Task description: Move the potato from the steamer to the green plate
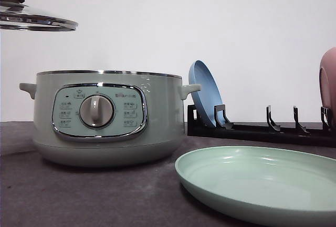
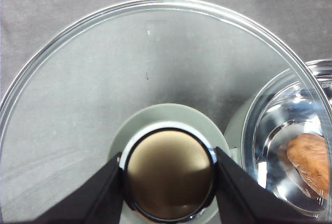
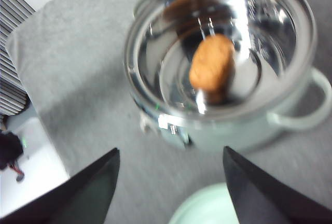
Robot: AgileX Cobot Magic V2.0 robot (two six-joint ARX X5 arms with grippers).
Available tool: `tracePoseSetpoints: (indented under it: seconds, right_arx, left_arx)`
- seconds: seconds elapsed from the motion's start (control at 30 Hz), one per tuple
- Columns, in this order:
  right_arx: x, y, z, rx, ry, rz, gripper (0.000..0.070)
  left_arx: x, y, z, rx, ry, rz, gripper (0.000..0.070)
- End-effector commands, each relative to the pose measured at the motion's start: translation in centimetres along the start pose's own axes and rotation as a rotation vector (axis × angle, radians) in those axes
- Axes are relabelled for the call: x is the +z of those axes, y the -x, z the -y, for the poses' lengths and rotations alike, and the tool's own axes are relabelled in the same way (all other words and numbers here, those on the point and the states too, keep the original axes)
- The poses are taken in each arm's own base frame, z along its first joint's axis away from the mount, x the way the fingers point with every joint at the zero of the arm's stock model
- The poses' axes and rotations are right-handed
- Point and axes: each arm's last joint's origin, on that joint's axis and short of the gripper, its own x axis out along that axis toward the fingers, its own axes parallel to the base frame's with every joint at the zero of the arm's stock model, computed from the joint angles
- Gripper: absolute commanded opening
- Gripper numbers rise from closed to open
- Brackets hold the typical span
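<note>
Front: my left claw's glass lid (image 1: 37, 22) hangs clear of the steamer (image 1: 105, 116). Left wrist: my left claw (image 2: 168, 182) pinches the lid knob (image 2: 168, 175). Right wrist: my right claw (image 3: 171, 182) is spread, the potato (image 3: 211, 68) ahead inside the steamer, the green plate (image 3: 207, 208) between my fingertips.

The steamer (image 1: 107, 116) stands uncovered, its glass lid (image 2: 155, 79) held up and off to the left by the left gripper (image 2: 168, 180) clamped on the knob, so the shiny bowl and the potato (image 3: 211, 68) lie open from above. The right gripper (image 3: 171, 187), fingers spread, hangs high above the green plate (image 1: 262, 182). Behind the plate, a black rack (image 1: 262, 130) bearing a blue plate (image 1: 205, 93) and a pink dish (image 1: 329, 77) bounds the far right.
</note>
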Motion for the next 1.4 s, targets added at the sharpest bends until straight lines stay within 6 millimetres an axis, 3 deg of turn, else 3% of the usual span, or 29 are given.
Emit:
tracePoseSetpoints:
  seconds: [0.0,0.27,0.47,0.57,0.83,1.37]
  right_arx:
    - [1.4,-0.9,-0.2,0.012,0.003,0.006,0.0406]
    - [6.3,-6.5,0.5,-0.017,0.035,-0.013,0.0428]
    - [8.1,-12.0,1.8,-0.056,0.037,-0.05,0.0445]
    - [8.1,-14.5,2.3,-0.075,0.039,-0.078,0.0491]
    - [6.7,-19.9,3.2,-0.141,0.05,-0.143,0.0491]
    - [4.4,-24.4,3.6,-0.194,0.059,-0.215,0.0492]
  left_arx:
    - [0.8,1.4,-0.1,0.008,0.004,0.085,0.0002]
    - [0.8,1.4,-0.5,0.017,0.013,0.084,0.0002]
    - [0.7,1.4,-0.7,0.022,0.024,0.083,0.0002]
    - [0.7,1.4,-0.7,0.022,0.025,0.084,0.0002]
    - [0.7,1.4,-0.7,0.022,0.029,0.084,0.0002]
    - [0.7,1.4,-0.7,0.021,0.029,0.08,0.0002]
